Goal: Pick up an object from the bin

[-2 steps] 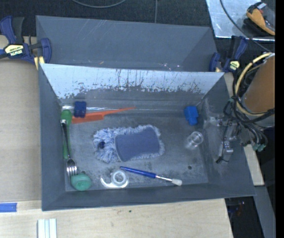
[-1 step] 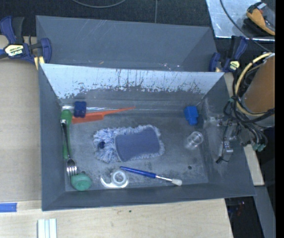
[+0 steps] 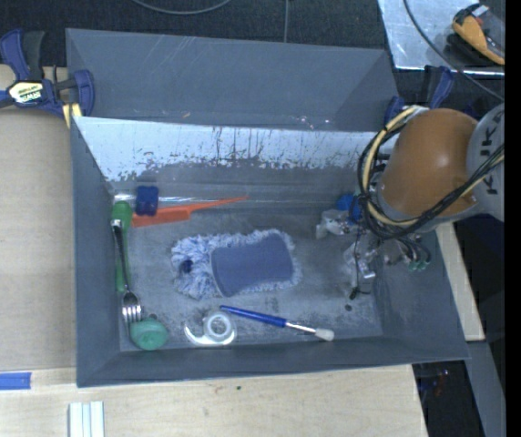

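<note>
1. Grey metal bin [image 3: 242,89], sloped walls, scuffed floor.
2. Arm [image 3: 429,167], with an orange cover and looped cables, reaching in from the right.
3. Blue shaggy cloth pad [image 3: 242,264], lying flat at the middle of the floor.
4. Orange-handled brush [image 3: 192,208] with a blue head, along the back of the floor, left of centre.
5. Green-handled fork [image 3: 121,260], lying against the left wall, tines toward the front.
6. Thin blue stick [image 3: 270,320] with a white tip, at the front, its tip pointing right (of the loose items, this one lies nearest the claw).
7. Gripper [image 3: 362,280], low over bare floor at the right end, apart from the pad and the stick; whether the claw is spread or pressed together cannot be told.
8. Clear tape roll [image 3: 210,330], front, just left of the stick.
9. Green round cap [image 3: 149,334], front left corner, beside the fork's tines.
</note>
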